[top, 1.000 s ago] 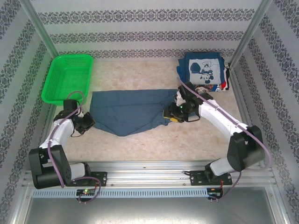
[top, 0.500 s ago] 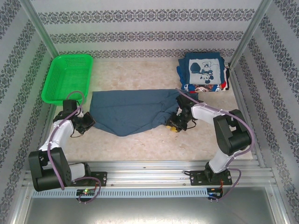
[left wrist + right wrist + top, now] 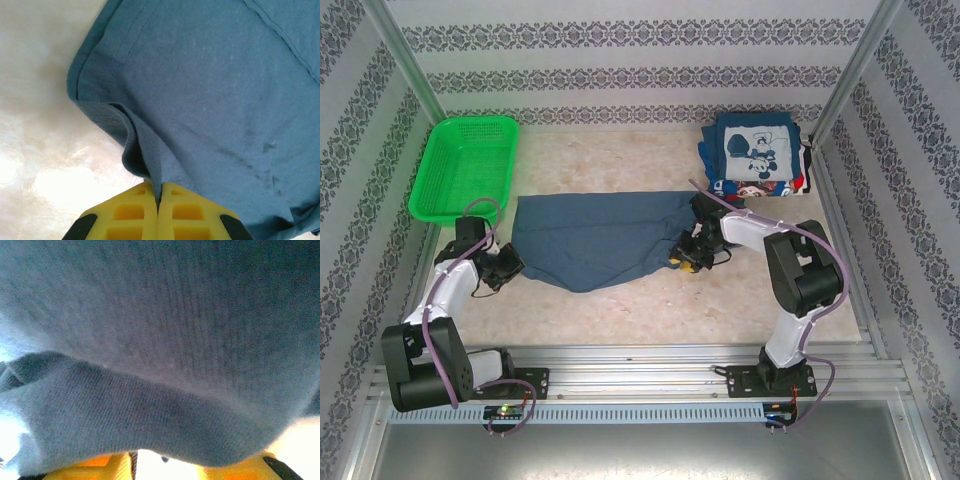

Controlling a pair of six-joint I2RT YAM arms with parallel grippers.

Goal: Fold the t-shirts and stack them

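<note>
Well, the slate-blue t-shirt (image 3: pixel 600 240) lies spread across the middle of the table (image 3: pixel 620 315), its left edge clenched in the left gripper (image 3: pixel 158 192). The right gripper (image 3: pixel 688 258) is low at the bunched right edge, and those jaws are still part open, not yet gripping. Bare room runs along the near edge, with folded printed t-shirts (image 3: pixel 752 155) in the far right corner.
</note>
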